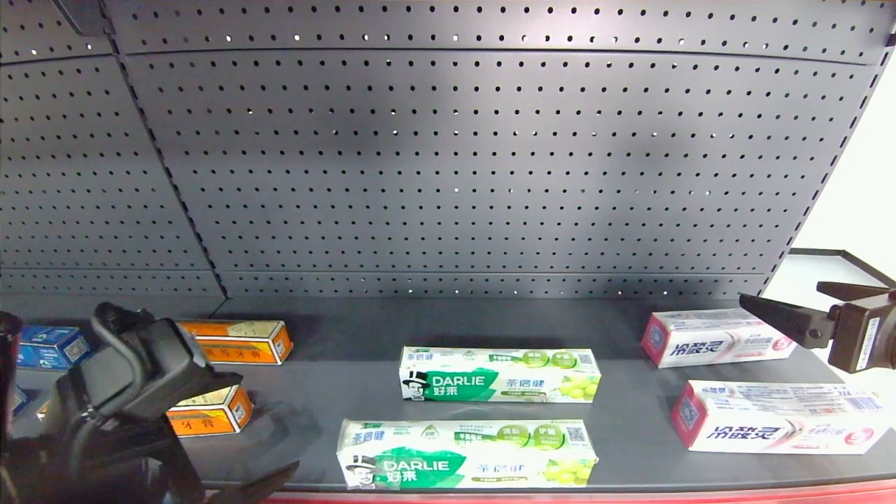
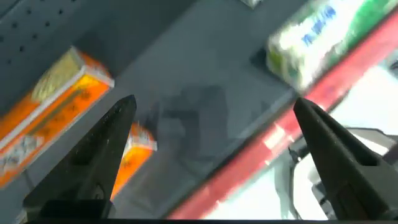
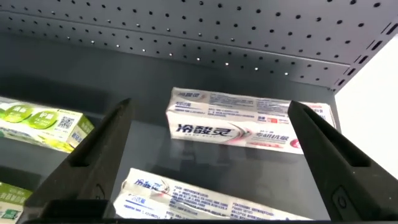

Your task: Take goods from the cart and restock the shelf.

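Grey pegboard back panel [image 1: 448, 161], bright white space [image 1: 866, 175] beside it

A dark grey metal shelf [image 1: 336, 350] with a perforated back panel is holding cardboard toothpaste boxes, all lying flat. In the middle, a green-and-white box [image 1: 498, 374] is lying behind a second green-and-white box [image 1: 465, 455] at the front edge. To the right, a white-and-pink box [image 1: 707, 339] is sitting behind another white-and-pink box [image 1: 777, 418]. On the left, an orange box [image 1: 241, 341] is lying behind a second orange box [image 1: 210, 413], and a blue box [image 1: 52, 346] is sitting farther left.
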You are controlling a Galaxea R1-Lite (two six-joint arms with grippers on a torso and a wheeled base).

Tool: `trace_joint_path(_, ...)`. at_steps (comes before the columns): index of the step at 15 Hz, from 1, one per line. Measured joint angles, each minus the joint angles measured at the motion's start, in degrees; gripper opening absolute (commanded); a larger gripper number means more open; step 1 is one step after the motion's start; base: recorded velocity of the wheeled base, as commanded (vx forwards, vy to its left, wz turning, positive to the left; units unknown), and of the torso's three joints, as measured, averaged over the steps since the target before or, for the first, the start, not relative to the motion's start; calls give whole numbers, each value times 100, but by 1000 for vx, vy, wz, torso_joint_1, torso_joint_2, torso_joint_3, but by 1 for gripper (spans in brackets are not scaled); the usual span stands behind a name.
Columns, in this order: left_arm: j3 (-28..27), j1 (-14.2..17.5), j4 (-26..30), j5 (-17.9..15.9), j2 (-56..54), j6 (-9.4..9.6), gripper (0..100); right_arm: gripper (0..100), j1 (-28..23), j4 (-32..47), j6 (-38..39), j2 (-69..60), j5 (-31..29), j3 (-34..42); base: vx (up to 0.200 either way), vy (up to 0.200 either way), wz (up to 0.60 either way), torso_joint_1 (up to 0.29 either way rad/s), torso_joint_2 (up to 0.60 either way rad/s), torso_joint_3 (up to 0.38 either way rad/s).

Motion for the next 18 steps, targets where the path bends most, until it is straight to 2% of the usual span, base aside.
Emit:
trace_joint_path(5,-94,-61,-149,30,667,160,100,100,-173,0,16,13,17,-17,0,0,0,0,0,0)
trace_joint_path(12,-236,-94,-285,18,1119,228,100,100,-182,-176,11,18,28,41,0,0,0,0,0,0)
trace_joint_path(18,-345,-278,-501,-5,1313,234,100,100,-173,-182,9,38,28,74,0,0,0,0,0,0)
